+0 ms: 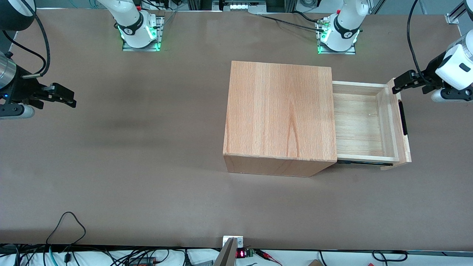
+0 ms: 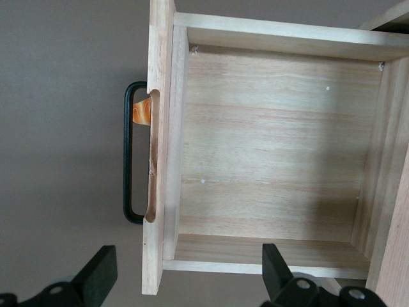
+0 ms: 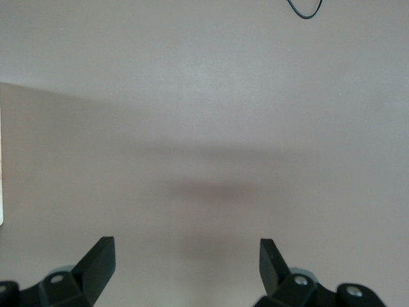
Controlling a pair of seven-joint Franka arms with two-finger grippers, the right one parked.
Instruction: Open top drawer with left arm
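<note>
The top drawer [image 1: 364,123] was seen pulled well out of the wooden box [image 1: 279,114], toward the working arm's end of the brown worktop [image 1: 129,147]. Its pale plank floor was exposed, and nothing was seen lying on it. The long black handle [image 1: 402,118] was mounted on the thick front panel [image 1: 400,147], and in the left wrist view a patch of orange was glimpsed between handle [image 2: 128,153] and panel. The left arm [image 1: 456,68] was held above the drawer's corner farther from the front camera. Its pincer [image 1: 397,85] was spread wide and gripped nothing, with one fingertip [image 2: 102,268] seen over the worktop outside the front panel and the other over the drawer's side wall [image 2: 255,259].
</note>
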